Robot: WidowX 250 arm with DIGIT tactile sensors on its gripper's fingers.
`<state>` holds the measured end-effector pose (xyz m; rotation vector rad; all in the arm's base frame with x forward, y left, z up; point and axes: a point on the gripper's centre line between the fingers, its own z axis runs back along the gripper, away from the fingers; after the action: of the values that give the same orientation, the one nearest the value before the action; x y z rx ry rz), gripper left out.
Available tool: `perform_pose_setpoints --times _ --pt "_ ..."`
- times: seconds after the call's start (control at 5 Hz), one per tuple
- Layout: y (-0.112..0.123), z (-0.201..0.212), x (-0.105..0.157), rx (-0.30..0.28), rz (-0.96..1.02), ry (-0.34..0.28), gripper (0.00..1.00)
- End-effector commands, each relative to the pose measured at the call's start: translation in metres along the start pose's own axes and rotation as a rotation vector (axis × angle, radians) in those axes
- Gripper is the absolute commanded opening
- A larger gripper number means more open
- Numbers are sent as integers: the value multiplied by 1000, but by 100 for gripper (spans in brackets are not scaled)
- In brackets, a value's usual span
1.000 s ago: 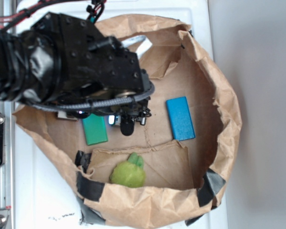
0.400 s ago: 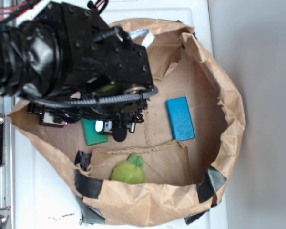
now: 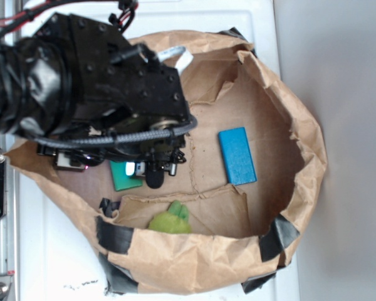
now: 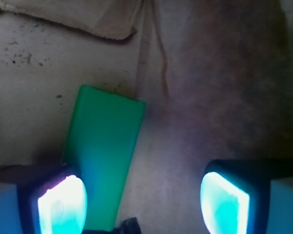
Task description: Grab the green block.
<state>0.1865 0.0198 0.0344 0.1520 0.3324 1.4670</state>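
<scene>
The green block is seen lying flat on the brown paper floor of the bag, in the lower left of the wrist view, its long axis running nearly up and down the frame with a slight lean to the right. The gripper is held spread wide and empty; the block is overlapped by the left finger, with the right finger well apart. A shift toward frame left is judged necessary before closing.
</scene>
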Motion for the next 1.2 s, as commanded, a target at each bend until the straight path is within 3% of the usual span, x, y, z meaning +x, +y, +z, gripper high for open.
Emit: perform_pose_setpoints --times 0.0,0.6,1.0 --pt "-14 9 4 -108 42 37 100" --pt "-37 -17 6 -203 69 57 100" --pt "-37 -27 6 -210 50 46 100"
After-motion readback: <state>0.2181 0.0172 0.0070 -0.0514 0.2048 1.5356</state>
